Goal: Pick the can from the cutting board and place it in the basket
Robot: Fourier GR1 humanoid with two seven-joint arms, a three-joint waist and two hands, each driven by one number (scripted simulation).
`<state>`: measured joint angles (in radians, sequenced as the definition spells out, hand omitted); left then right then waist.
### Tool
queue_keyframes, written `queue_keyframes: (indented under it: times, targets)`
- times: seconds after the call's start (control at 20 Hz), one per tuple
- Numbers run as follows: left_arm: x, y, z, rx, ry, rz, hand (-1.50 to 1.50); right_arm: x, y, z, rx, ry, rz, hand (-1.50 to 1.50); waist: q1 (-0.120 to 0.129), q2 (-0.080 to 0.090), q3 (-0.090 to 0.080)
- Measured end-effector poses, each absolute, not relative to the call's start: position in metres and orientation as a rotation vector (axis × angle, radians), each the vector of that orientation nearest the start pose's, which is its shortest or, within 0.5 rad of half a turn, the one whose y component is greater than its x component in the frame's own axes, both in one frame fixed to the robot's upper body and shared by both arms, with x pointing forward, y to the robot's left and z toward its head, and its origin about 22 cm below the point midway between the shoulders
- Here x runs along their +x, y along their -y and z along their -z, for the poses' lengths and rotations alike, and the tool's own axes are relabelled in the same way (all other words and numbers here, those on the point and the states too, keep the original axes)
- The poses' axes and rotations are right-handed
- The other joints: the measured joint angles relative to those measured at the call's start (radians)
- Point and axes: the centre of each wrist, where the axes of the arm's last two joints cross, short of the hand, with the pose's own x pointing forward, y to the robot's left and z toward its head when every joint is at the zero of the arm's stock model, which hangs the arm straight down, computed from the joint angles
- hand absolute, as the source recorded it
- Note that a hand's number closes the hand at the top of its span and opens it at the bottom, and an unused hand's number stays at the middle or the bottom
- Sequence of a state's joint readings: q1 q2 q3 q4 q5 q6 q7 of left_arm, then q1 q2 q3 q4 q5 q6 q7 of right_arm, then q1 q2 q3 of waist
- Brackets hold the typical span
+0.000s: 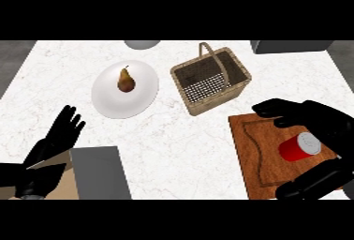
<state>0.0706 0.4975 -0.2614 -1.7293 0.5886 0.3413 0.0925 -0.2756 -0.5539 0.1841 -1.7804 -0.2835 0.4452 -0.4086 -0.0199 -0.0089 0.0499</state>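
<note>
Head view looks down on a pale marbled counter (173,150). Landmark: the brown wooden cutting board (259,150) with a grooved border. On it stands a red can (298,147), silver lid showing; no writing is readable. The right hand (311,117) arches over the can, fingers spread and curved around it without clearly touching. Up-left of the board stands a woven wicker basket (235,91) with a handle. Farther left, a smooth white plate (110,101) holds a brown pear (125,80). Far left, the left hand (59,133) rests with fingers straight.
</note>
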Motion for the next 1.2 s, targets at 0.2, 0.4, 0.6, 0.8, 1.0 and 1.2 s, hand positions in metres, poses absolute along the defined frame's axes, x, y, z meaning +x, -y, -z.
queue_keyframes:
  times: [0.2, 0.4, 0.6, 0.8, 1.0, 1.2]
  targets:
    - [0.213, -0.284, -0.042, -0.036, 1.364, -0.170, 0.00, 0.273, 0.267, -0.163, 0.451, 2.076, -1.032, -1.50, -0.018, -0.002, -0.004]
    - [0.201, -0.293, -0.047, -0.026, 1.360, -0.158, 0.00, 0.274, 0.284, -0.204, 0.192, 1.980, -1.225, -1.50, -0.024, -0.007, 0.003]
    - [0.185, -0.301, -0.054, -0.018, 1.354, -0.138, 0.00, 0.274, 0.302, -0.251, -0.162, 1.883, -1.361, -1.50, -0.029, -0.005, 0.005]
    - [0.178, -0.302, -0.059, -0.018, 1.343, -0.116, 0.00, 0.276, 0.315, -0.285, -0.347, 1.763, -1.410, -1.50, -0.021, 0.004, 0.000]
    - [0.180, -0.304, -0.064, -0.003, 1.350, -0.102, 0.00, 0.278, 0.328, -0.305, -0.365, 1.597, -1.502, -1.50, -0.015, 0.012, -0.008]
    - [0.188, -0.304, -0.065, 0.010, 1.348, -0.099, 0.00, 0.280, 0.342, -0.318, -0.309, 1.487, -1.565, -1.50, -0.016, 0.017, -0.012]
